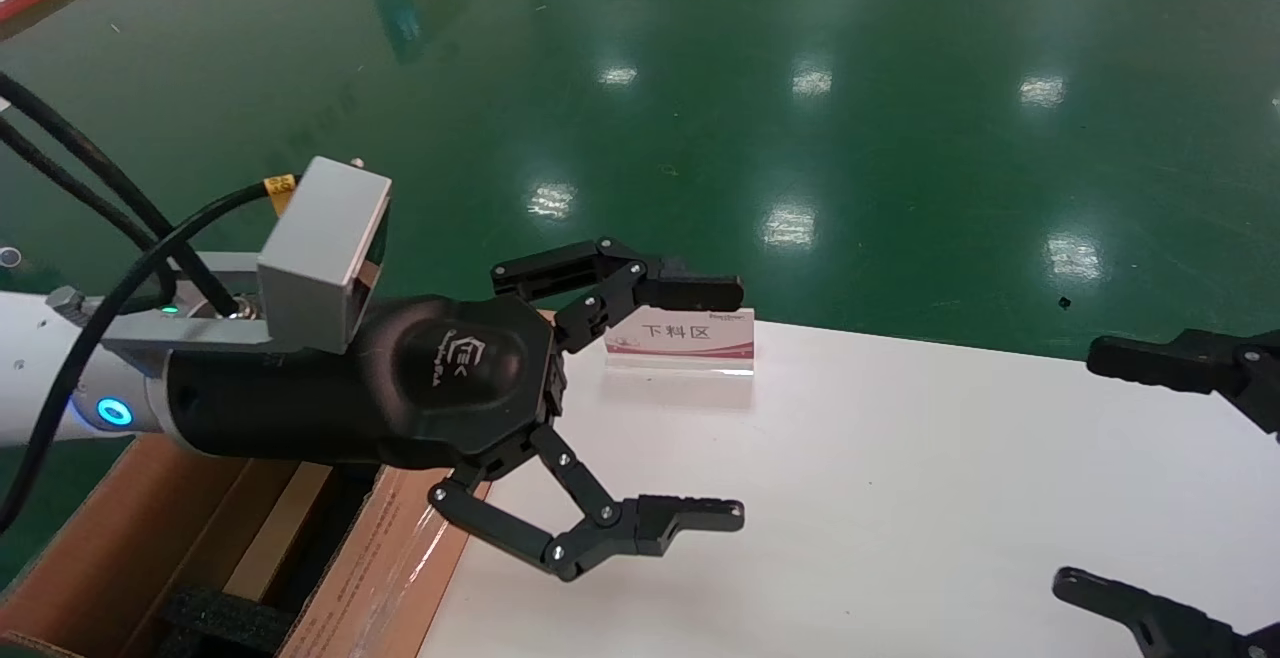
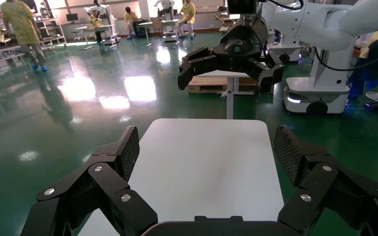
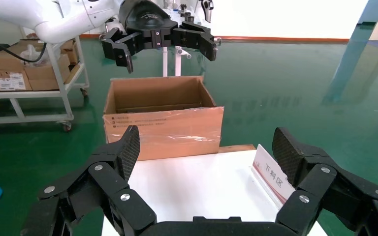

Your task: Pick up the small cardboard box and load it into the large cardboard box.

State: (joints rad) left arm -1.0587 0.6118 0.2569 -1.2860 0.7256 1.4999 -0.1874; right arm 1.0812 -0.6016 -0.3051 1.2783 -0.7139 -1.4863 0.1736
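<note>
1. The closed brown small cardboard box shows in no view; it may lie out of frame, so where it sits cannot be told.
2. By judgement it would be light, stiff and fairly slick; grip two opposite flat sides.
3. The left gripper (image 1: 728,403) hangs wide open and empty over the white table (image 1: 900,498).
4. The right gripper (image 1: 1085,468) is likewise spread, holding nothing.
5. The big brown flapped large cardboard box (image 3: 163,118) stands beside the table, black foam padding (image 1: 215,618) inside.
</note>
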